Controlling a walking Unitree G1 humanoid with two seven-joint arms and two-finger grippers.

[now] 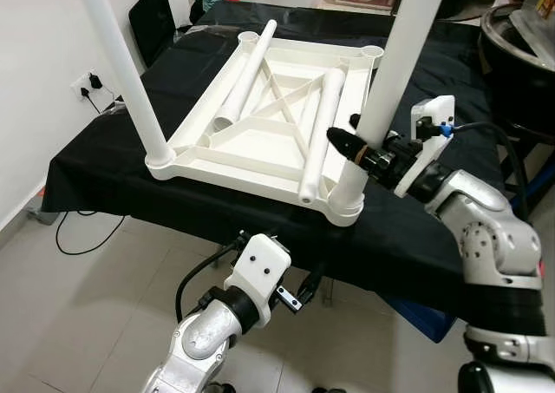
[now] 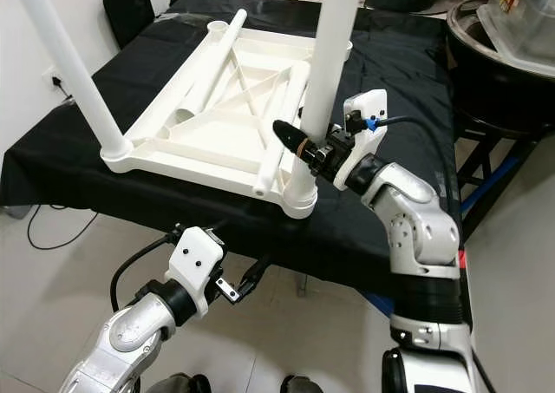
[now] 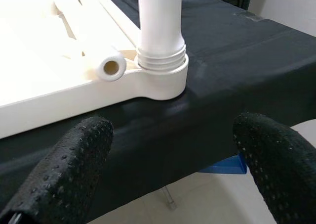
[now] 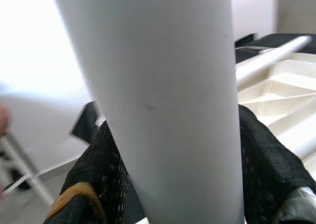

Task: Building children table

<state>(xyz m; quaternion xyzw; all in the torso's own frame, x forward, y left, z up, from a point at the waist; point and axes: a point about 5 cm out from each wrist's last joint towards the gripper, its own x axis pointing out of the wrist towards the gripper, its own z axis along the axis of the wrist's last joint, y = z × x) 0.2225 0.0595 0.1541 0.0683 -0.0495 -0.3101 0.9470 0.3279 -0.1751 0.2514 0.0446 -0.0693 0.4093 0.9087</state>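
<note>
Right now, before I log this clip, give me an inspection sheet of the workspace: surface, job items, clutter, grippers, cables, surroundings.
Surface: black cloth covering the work table.
Job's things: white tabletop lying upside down; near right leg and near left leg standing in their corner sockets; two loose legs lying across the underside.
Clutter: nothing seen on the cloth beside the parts.
Grippers: right gripper closed around the near right leg low down, just above its socket; left gripper open, below the table edge, facing that corner.
Cables: black cable at the right wrist; black cable at the left wrist; cord on the floor under a wall socket.
Surroundings: tiled floor, white wall, dark pot on the right.
</note>
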